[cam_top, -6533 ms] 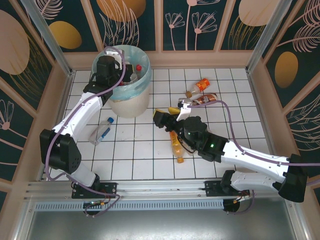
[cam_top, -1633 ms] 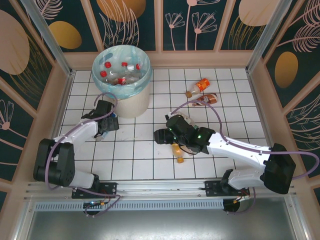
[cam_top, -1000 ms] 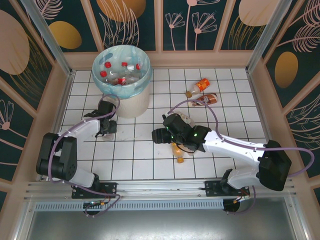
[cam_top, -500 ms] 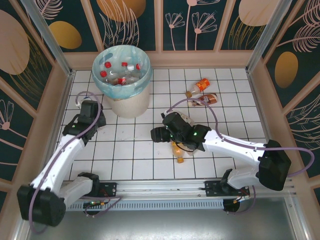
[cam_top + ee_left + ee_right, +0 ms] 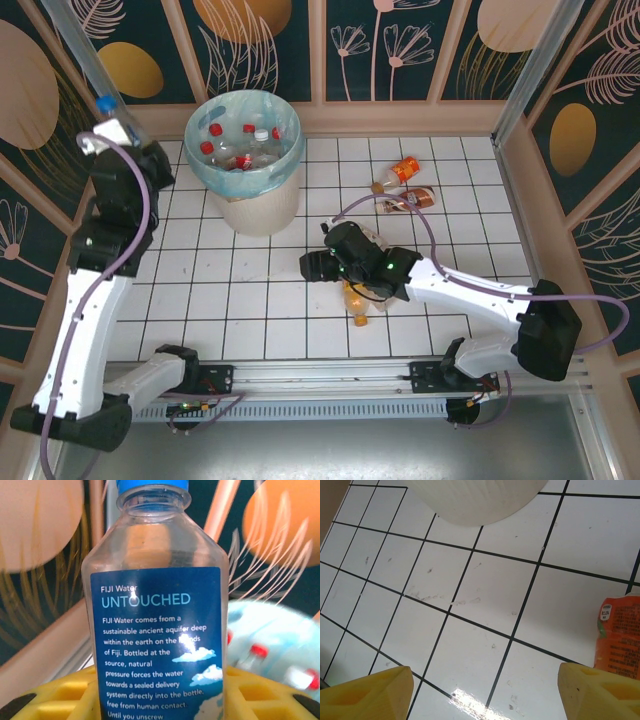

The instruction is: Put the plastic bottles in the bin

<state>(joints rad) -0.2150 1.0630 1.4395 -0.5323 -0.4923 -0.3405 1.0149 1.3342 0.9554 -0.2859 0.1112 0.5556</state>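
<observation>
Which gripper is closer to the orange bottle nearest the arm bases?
Right. The right gripper is just left of the orange bottle, jaws open. The left gripper is far off, raised at the back left beyond the bin, holding a blue-capped bottle.

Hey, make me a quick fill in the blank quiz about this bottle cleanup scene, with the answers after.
1. The left claw is shut on a clear bottle with a ____ cap.
2. The largest word on its label reads ____.
3. Most caps seen in the bin are ____.
4. The right claw hangs ____ above the tiles, an orange bottle close by.
Missing words: blue; UNTOUCHED; red; open.
</observation>
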